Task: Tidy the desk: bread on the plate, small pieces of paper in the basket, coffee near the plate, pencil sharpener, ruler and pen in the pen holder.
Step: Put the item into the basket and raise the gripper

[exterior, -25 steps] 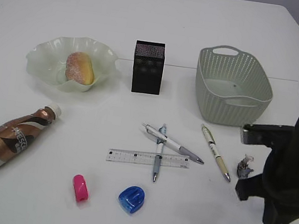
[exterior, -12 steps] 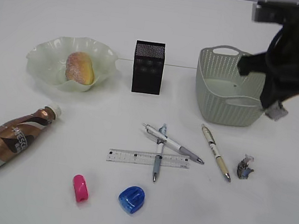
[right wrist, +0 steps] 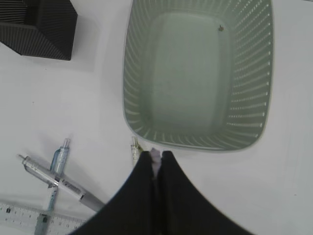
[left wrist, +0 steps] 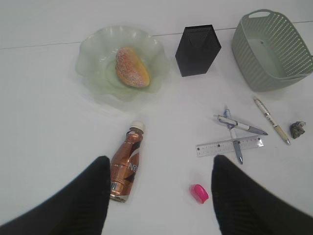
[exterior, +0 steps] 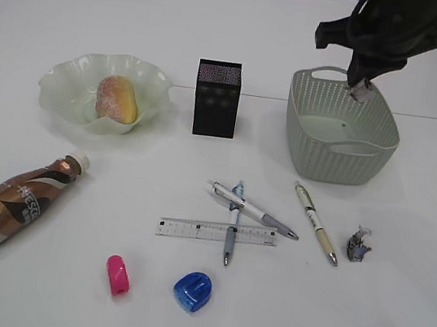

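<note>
- The right gripper (right wrist: pixel 155 164) hangs above the basket (exterior: pixel 304 111), jaws pressed together on a small scrap of paper (exterior: pixel 363 91).
- The basket's floor is bare.
- Another crumpled paper (exterior: pixel 359 244) lies on the desk in front of the basket, off its right corner.
- Left of the basket stands the black pen holder (exterior: pixel 216 97).
- Further left of the basket, the plate (exterior: pixel 66 79) holds the bread (exterior: pixel 117 98).
- The left gripper (left wrist: pixel 159 196) hovers with its fingers apart and nothing between them.
</note>
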`<state>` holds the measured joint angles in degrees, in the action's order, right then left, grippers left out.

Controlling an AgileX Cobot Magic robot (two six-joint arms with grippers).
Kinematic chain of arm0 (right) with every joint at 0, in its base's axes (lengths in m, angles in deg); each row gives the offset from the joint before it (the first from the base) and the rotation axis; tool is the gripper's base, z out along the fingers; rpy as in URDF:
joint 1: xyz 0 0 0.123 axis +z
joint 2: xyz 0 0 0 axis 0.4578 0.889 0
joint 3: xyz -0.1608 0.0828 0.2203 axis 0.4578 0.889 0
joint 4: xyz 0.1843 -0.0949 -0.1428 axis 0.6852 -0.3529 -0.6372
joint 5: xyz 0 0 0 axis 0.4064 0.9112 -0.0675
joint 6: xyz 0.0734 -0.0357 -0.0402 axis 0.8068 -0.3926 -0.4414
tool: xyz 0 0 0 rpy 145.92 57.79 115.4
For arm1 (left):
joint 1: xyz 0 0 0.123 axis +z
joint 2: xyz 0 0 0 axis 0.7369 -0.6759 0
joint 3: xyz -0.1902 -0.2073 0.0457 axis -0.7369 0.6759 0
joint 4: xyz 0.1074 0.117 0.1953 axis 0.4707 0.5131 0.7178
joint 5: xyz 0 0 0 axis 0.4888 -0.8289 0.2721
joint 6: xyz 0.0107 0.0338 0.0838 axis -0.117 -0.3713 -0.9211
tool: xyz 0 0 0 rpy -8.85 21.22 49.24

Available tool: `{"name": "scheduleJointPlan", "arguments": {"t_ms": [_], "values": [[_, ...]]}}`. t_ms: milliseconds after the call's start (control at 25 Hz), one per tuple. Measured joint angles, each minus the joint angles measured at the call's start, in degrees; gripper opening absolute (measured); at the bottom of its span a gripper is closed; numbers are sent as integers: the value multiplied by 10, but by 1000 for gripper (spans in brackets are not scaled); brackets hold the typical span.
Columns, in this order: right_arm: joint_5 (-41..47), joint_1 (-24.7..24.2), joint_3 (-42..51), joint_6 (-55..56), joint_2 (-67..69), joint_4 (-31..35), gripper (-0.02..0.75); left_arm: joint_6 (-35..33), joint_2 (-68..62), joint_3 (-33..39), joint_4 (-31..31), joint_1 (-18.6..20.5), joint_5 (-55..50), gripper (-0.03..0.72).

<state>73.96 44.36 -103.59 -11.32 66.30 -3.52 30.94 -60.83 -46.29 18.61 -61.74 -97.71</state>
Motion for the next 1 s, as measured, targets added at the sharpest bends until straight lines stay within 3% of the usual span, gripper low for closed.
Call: {"name": "scheduleJointPlan", "arguments": {"t_ms": [440,680,760,920,1000], "values": [[-23,-75,-107,1,144,22,13,0,0,0,-19,0,0,469],[-34,-89,-141,3,172,45,34,0,0,0,-28,0,0,469],[-40,-89,-143,-3,179,49,103,0,0,0,-30,0,0,468],[-48,-89,-143,-21,191,51,384,0,0,0,-30,0,0,468],[-53,-89,-143,-23,196,51,485,0,0,0,-30,0,0,468]]}}
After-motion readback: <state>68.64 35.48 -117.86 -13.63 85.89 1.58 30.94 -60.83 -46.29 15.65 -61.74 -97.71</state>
